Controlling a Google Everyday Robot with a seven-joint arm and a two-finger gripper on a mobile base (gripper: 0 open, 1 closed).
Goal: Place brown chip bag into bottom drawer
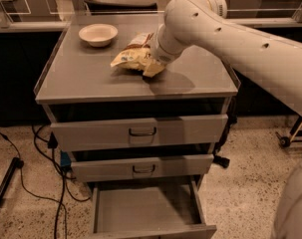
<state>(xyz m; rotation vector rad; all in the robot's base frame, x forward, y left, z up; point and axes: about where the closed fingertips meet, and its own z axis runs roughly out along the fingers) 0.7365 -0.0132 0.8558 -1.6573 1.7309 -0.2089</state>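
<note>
Brown chip bag [130, 59] on cabinet top [80, 81] | jaws at it; hold unclear

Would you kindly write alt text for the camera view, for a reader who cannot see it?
A white robot arm reaches down, its pincer at the brown chip bag lying on top of a grey cabinet, near a cream bowl. Below, the bottom drawer stands pulled open.

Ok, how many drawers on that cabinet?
3, stacked: top drawer and middle drawer pushed in, bottom drawer pulled open. None seem hidden. The gripper is up on the cabinet top at the brown chip bag.
</note>
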